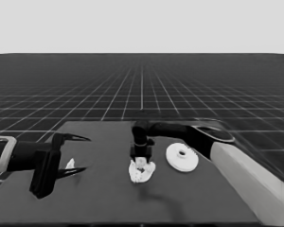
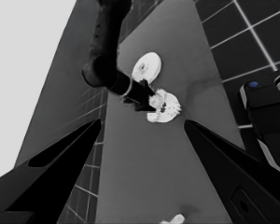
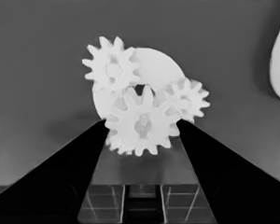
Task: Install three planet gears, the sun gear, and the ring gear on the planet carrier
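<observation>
Two round parts lie mid-table, with the right gripper point(image 1: 141, 161) down over the smaller one.
Larger round part point(image 1: 181, 157) sits just right of the smaller round part point(image 1: 142, 171), which carries two gears point(image 3: 113, 65); a third gear point(image 3: 142, 122) is pinched between the right fingers. Left gripper point(image 1: 76, 153) waits spread at the left end, a thin white piece point(image 1: 69, 164) beneath it.

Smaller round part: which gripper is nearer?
Right. The right gripper sits directly over the smaller round part, its fingers flanking a gear. The left gripper waits at the table's left end.
</observation>
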Controlling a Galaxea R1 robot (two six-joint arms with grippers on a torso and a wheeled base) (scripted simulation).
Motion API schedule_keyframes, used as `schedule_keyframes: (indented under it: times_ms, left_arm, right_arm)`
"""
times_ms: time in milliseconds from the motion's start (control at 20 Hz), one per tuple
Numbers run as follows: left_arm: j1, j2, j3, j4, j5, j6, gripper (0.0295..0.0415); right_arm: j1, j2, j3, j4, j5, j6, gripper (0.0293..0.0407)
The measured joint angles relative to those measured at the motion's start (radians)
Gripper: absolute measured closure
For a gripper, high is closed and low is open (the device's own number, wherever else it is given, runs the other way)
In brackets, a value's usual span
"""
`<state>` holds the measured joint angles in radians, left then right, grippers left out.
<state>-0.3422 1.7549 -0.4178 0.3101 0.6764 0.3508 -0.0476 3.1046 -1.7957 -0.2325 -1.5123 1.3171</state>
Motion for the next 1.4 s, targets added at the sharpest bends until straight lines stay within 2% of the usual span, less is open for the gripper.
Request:
schedule_keyframes:
  times_ms: [150,500,1400]
  left_arm:
    - [0.000,0.000,0.000,0.000,0.000,0.000,0.0326]
    - [0.000,0.000,0.000,0.000,0.000,0.000,0.0326]
    - [0.000,0.000,0.000,0.000,0.000,0.000,0.0326]
  right_arm:
    - [-0.034,0.009,-0.031,-0.030,0.014,-0.017,0.0390]
    - [-0.049,0.011,-0.038,-0.037,0.017,-0.010,0.0390]
    - [-0.052,0.011,-0.038,-0.037,0.018,0.173,0.0390]
